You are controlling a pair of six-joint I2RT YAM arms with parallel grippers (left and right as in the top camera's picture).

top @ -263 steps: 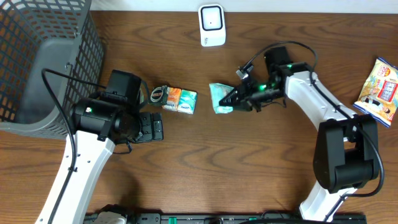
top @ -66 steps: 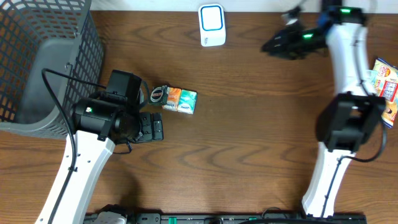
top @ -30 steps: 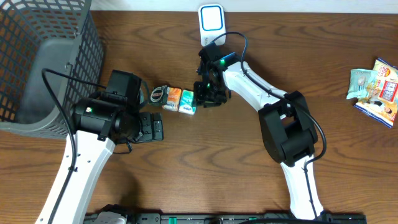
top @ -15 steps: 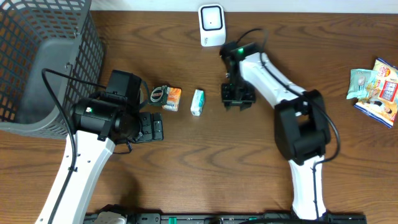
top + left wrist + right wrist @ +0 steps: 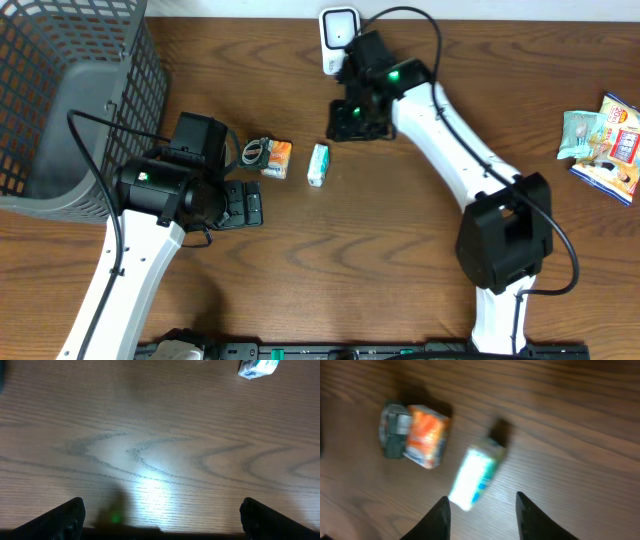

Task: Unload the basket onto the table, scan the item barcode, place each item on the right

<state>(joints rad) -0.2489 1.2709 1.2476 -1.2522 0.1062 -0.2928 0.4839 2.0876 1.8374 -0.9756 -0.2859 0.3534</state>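
Note:
The white scanner (image 5: 340, 40) with a grey face stands at the table's far edge. A small teal-and-white pack (image 5: 318, 165) lies alone on the wood, also in the right wrist view as the pack (image 5: 477, 477). Left of it sits an orange pack (image 5: 279, 158) against a grey object (image 5: 253, 152). My right gripper (image 5: 352, 122) hovers between the scanner and the teal pack, open, and in its wrist view the right gripper (image 5: 485, 515) holds nothing. My left gripper (image 5: 243, 203) rests wide open below the orange pack; its wrist view shows the left gripper (image 5: 167, 520) over bare wood.
A dark wire basket (image 5: 60, 90) fills the far left corner. Two snack bags (image 5: 605, 145) lie at the right edge. The teal pack (image 5: 257, 367) shows at the top right of the left wrist view.
The right gripper pulled the teal pack away from the orange one, left it lying on the table, then swung right and back up towards the scanner. The left arm stayed still.

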